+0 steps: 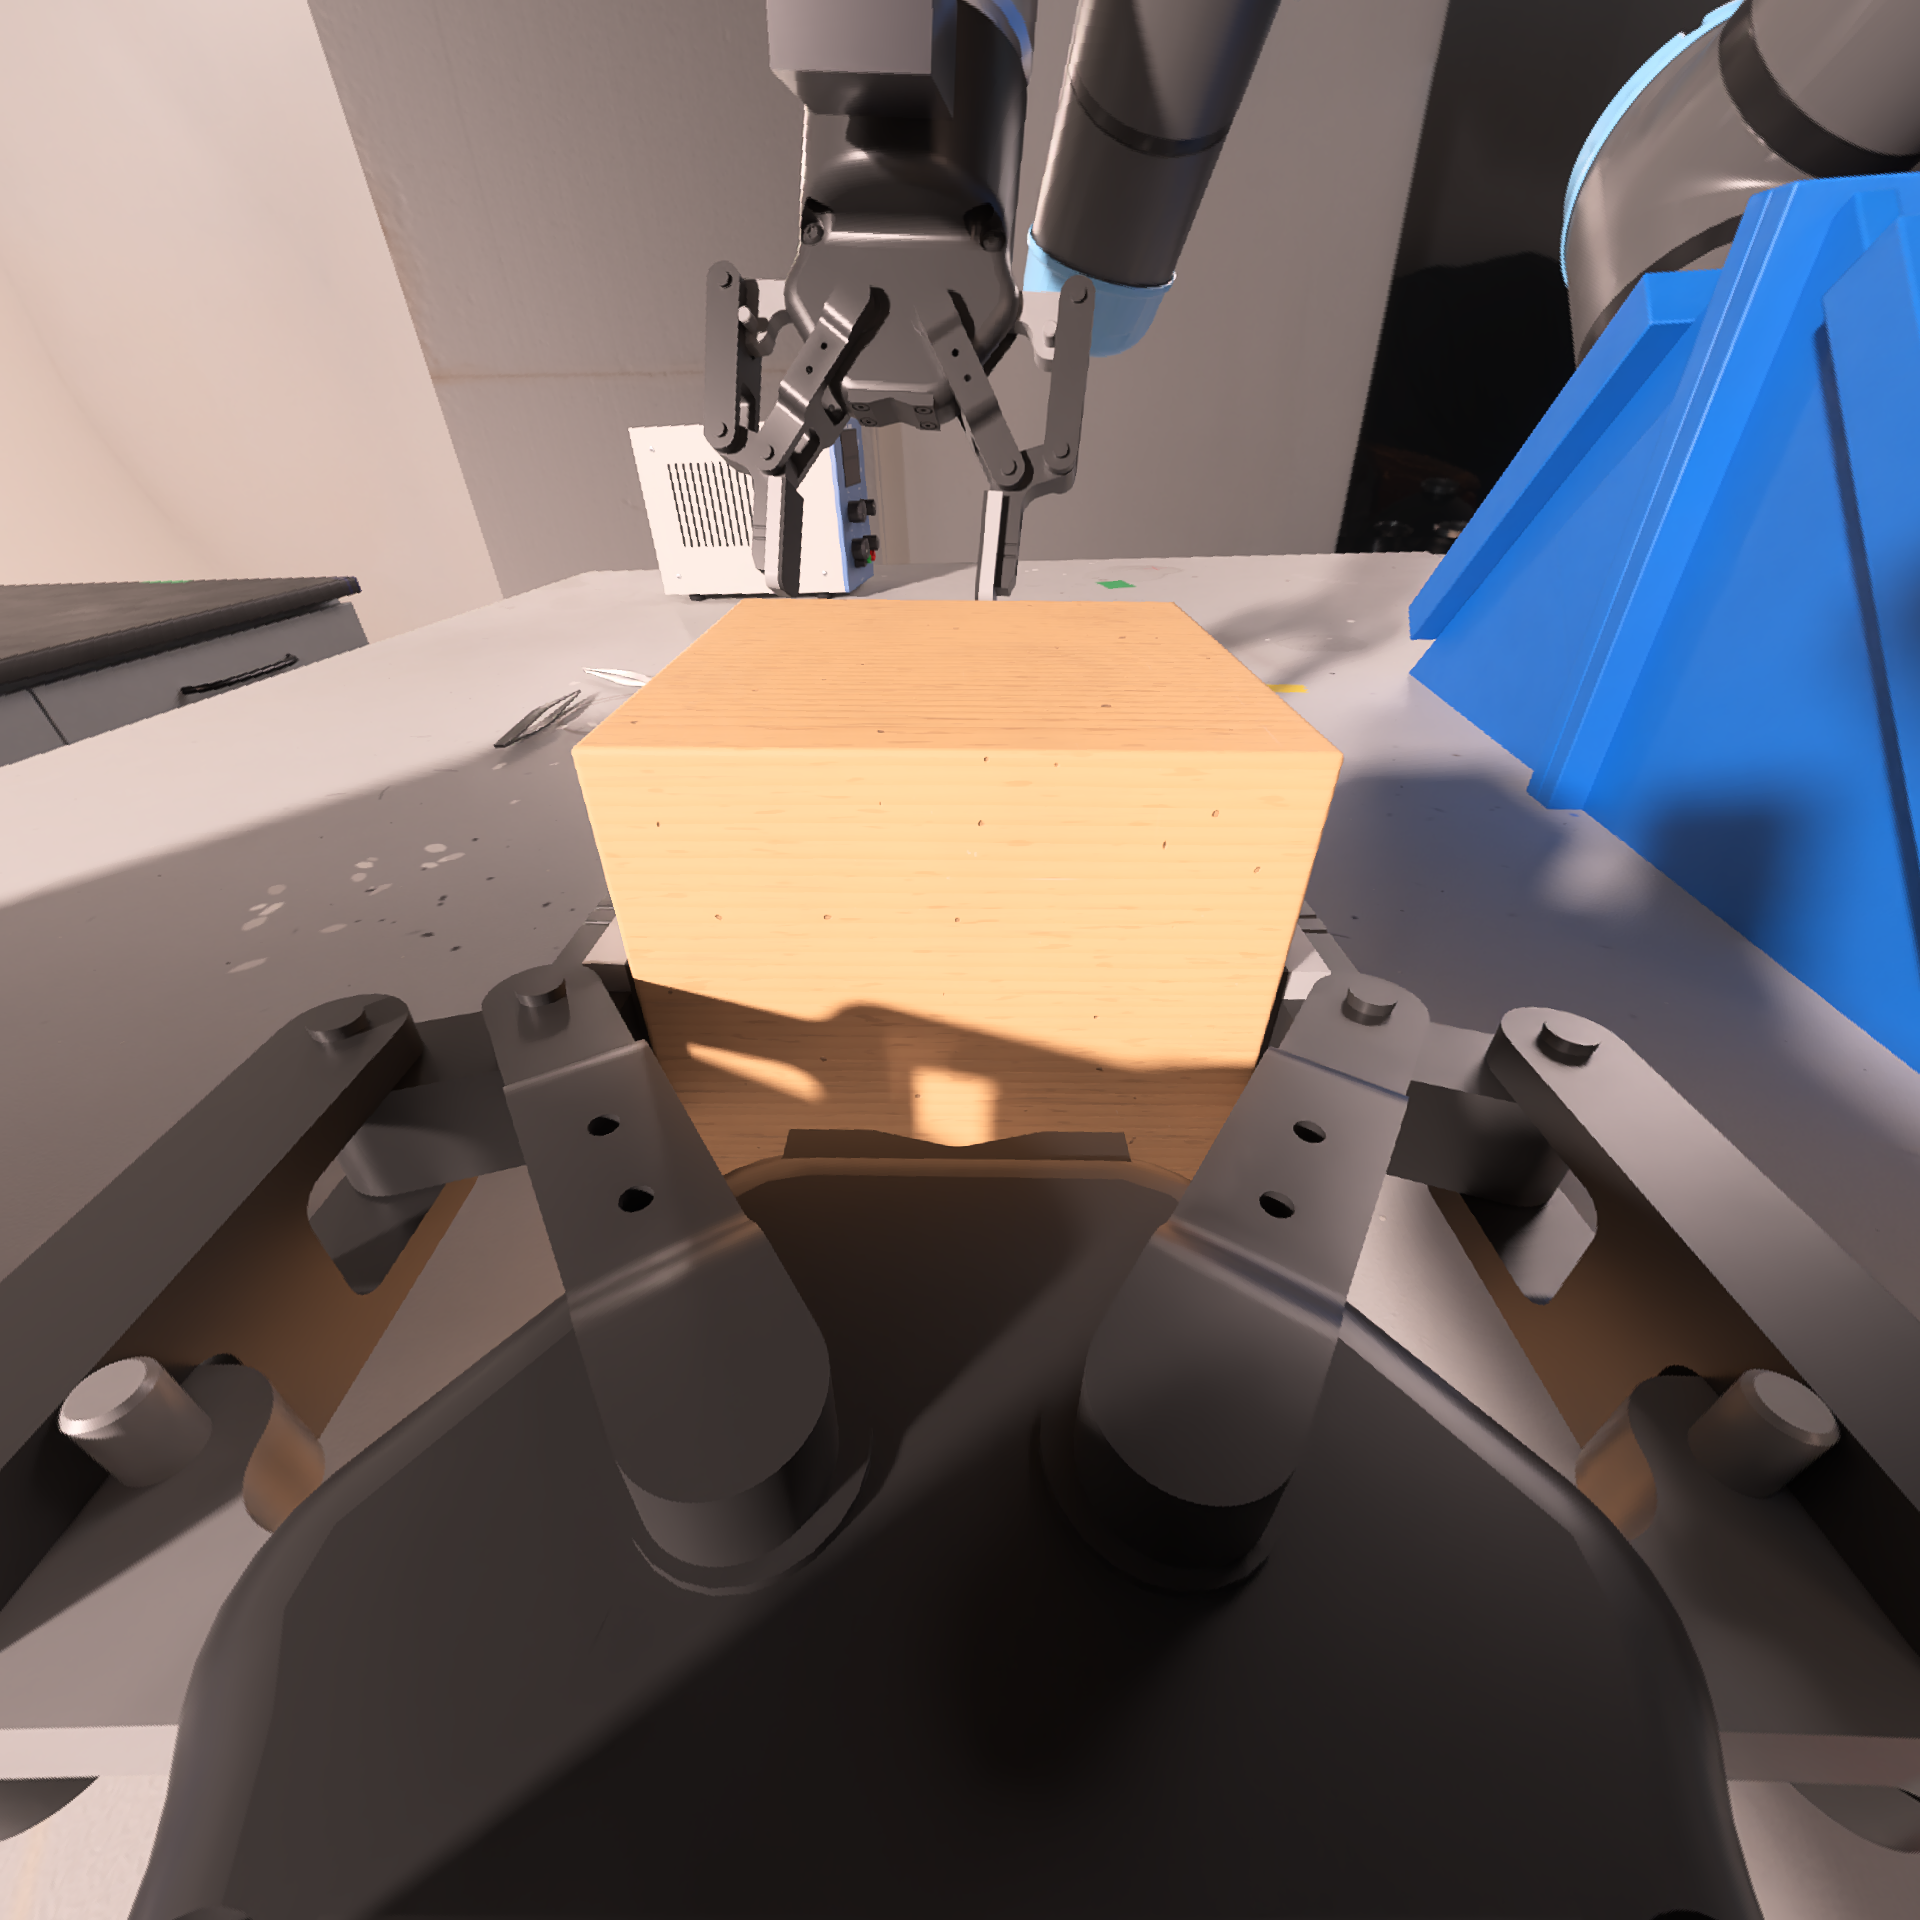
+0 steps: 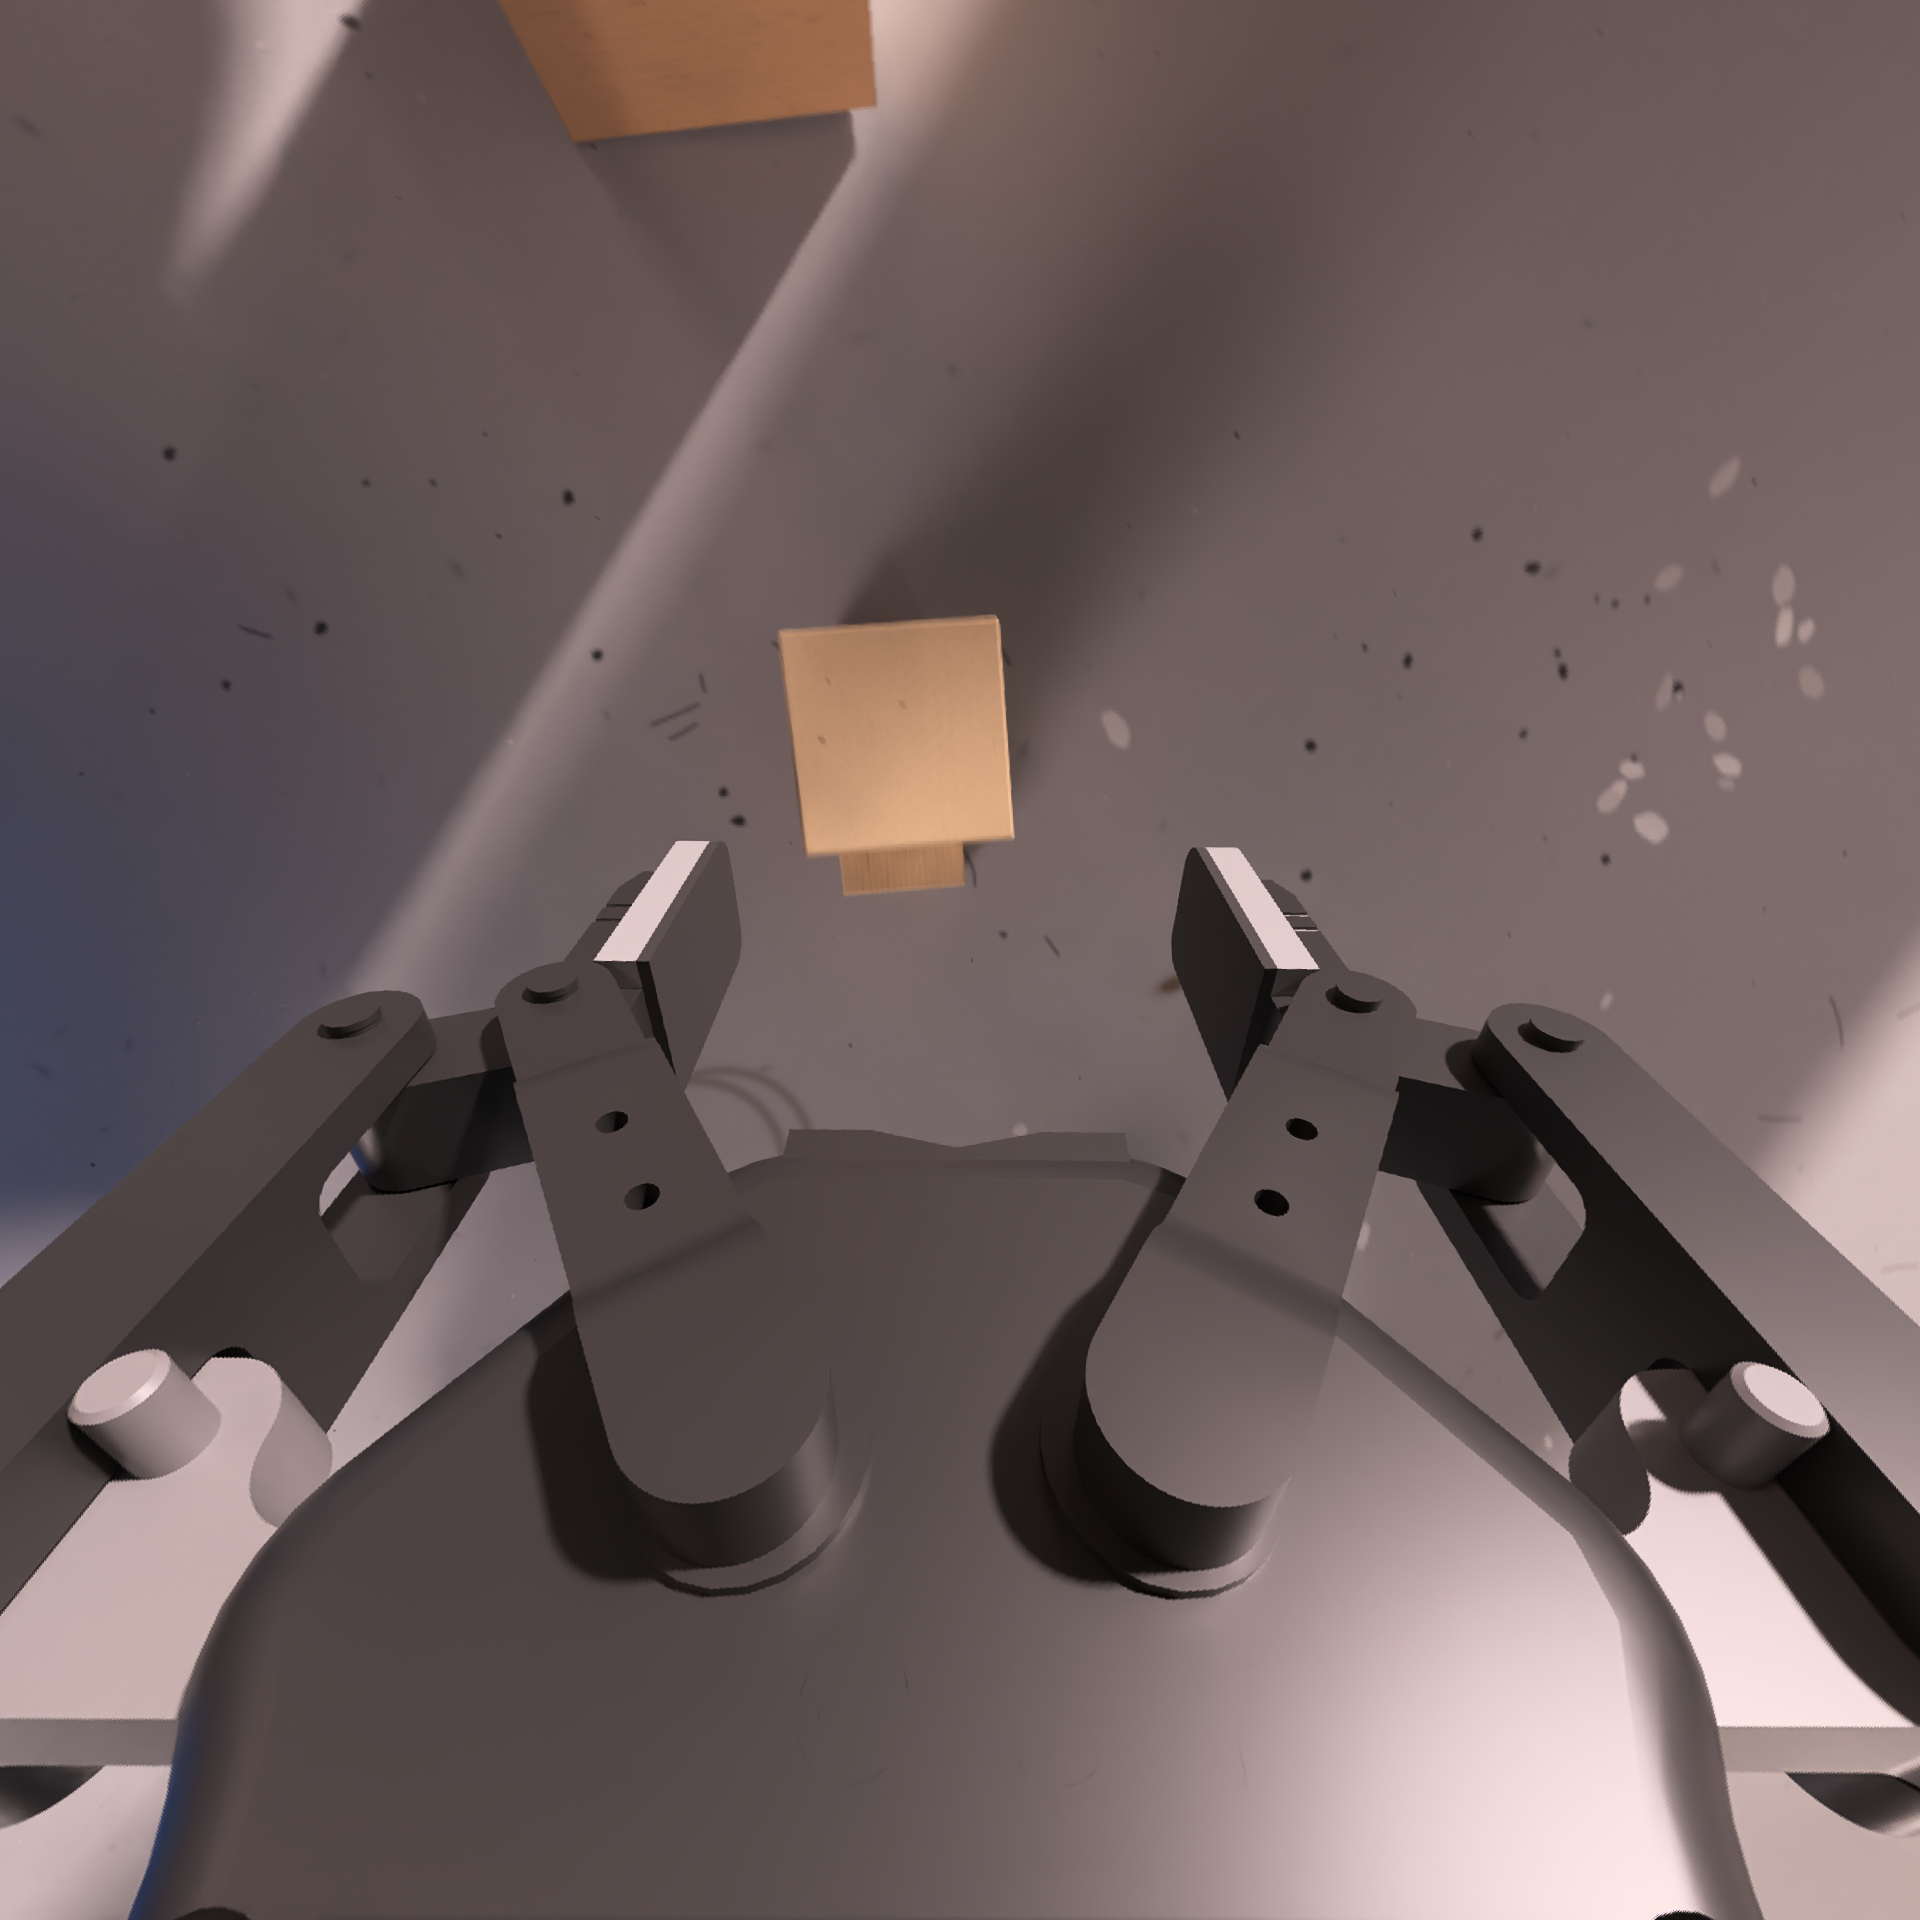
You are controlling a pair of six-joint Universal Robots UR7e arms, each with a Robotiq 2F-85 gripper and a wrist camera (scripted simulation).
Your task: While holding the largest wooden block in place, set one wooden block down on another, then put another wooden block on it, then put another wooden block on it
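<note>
Left claw (image 1: 951, 966) grips the largest block (image 1: 951, 821); right claw (image 2: 961, 914) gapes above two stacked blocks (image 2: 899, 727).

Grey table (image 1: 312, 831) under me, speckled with dark flecks and pale spots. Blue arm mount to my right, standing on it. White box (image 1: 727, 520) with a vent grille and knobs (some instrument) at the far edge. Dark-topped cabinet (image 1: 177, 634) beyond the left side.
</note>
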